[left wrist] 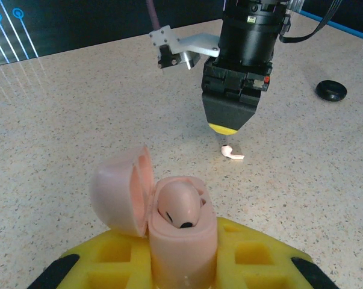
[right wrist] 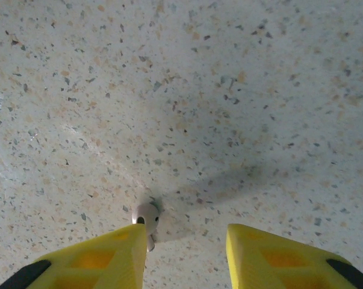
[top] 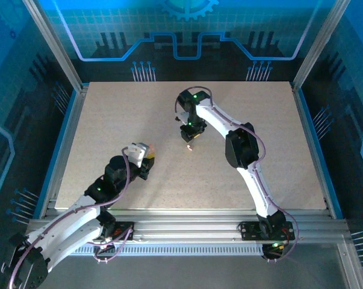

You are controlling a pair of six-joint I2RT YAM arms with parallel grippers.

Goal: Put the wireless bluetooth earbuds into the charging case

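Pickup pending | left fingers (left wrist: 277, 265) clamped on charging case (left wrist: 182, 253) | right fingers (right wrist: 271, 253) apart over earbud (right wrist: 146, 215) | centring required

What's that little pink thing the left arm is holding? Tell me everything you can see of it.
It is a small, pale pink charging case, seemingly smooth matte plastic with rounded edges. Its hinged lid is swung open to the left, showing a paler hollow inside. One pinkish earbud sits in the body, a dark spot on its end. The case stands upright, clamped in the yellow-fingered left tool.
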